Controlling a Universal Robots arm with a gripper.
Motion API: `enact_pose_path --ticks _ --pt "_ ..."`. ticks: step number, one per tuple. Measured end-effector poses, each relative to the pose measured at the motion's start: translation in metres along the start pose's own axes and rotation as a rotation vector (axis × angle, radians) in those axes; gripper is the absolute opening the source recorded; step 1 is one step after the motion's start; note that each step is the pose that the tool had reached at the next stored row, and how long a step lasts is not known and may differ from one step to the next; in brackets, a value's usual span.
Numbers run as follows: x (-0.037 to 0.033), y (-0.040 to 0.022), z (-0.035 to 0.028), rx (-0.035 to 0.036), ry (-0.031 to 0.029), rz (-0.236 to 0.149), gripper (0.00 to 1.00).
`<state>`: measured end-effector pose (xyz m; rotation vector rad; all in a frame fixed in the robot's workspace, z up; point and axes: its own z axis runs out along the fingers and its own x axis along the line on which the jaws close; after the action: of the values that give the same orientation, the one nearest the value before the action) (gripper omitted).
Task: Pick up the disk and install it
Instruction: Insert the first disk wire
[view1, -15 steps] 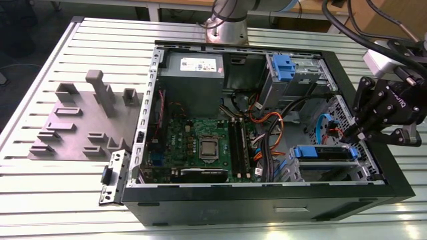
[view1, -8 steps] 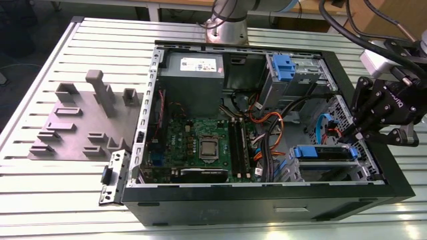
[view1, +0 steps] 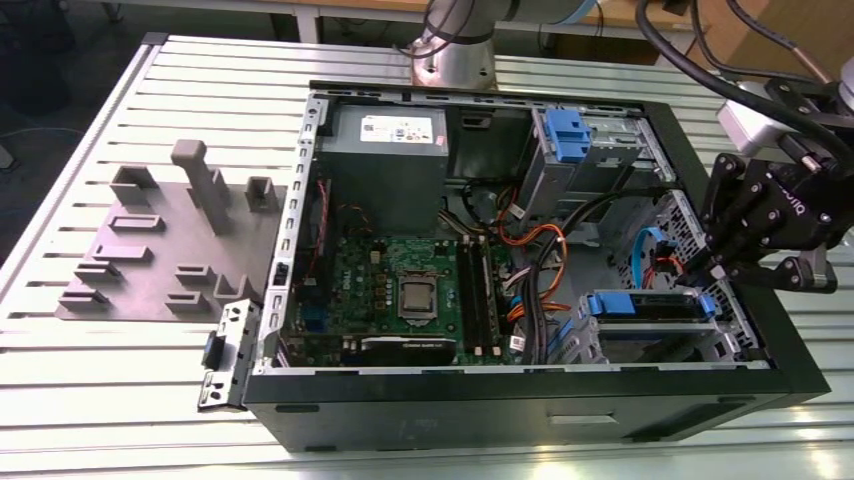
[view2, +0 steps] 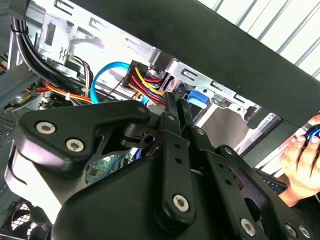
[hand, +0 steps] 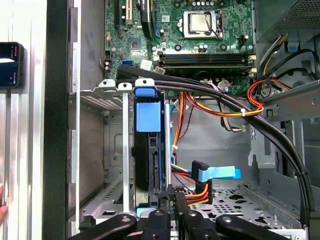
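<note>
A: Where are your fingers sitting?

B: Your gripper (hand: 172, 192) is pressing its two fingertips (view2: 172, 107) together, pinched closed with nothing between them, right at the near end of the disk (hand: 148, 150) in the first wrist view.

A: And the disk?

B: It's standing on edge in the silver drive cage (hand: 112, 145), its blue carrier tab (hand: 148, 116) facing you. In the exterior view the disk (view1: 646, 305) is lying at about five o'clock inside the computer case (view1: 534, 400), and the gripper (view1: 714, 270) is hanging just at its three o'clock side.

A: What's around it?

B: A blue data cable (hand: 215, 173) and the red-and-yellow power wires (hand: 200, 190) are plugging in just beside the cage. The motherboard (view1: 400, 290) is lying near the middle, the grey power supply (view1: 387, 135) at eleven o'clock. A hand (view2: 302, 165) is showing past the case rim in the second wrist view.
</note>
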<state>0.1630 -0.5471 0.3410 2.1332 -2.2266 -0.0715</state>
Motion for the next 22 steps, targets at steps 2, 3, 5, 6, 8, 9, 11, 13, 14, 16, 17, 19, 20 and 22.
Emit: enact_pose_path --ticks 2,3,5,6,8,9,11,13,14,16,17,19,20,22 --pt "0.0 0.0 0.0 0.0 0.0001 0.0 0.16" --pt "0.0 0.0005 0.0001 0.0013 -0.0001 0.0 0.16" --pt "0.0001 0.0027 0.0002 0.0144 -0.0006 0.0 0.16" --pt "0.0002 0.0039 0.0002 0.0218 -0.0008 -0.001 0.16" --pt "0.0003 0.0065 0.0005 0.0358 -0.0014 -0.001 0.16" --pt "0.0003 0.0078 0.0005 0.0422 -0.0017 -0.001 0.16" --pt "0.0005 0.0111 0.0008 0.0509 -0.002 -0.001 0.16" --pt "0.0006 0.0148 0.0011 0.0587 -0.0024 -0.002 0.16" --pt "0.0007 0.0165 0.0011 0.0629 -0.0024 -0.002 0.16" --pt "0.0008 0.0189 0.0013 0.0722 -0.0028 -0.003 0.16" --pt "0.0008 0.0196 0.0015 0.0777 -0.0031 -0.004 0.16" --pt "0.001 0.0206 0.0016 0.0898 -0.0035 -0.007 0.16" --pt "0.0012 0.021 0.0016 0.0963 -0.0037 -0.009 0.16" --pt "0.0013 0.023 0.0016 0.1098 -0.004 -0.01 0.16"
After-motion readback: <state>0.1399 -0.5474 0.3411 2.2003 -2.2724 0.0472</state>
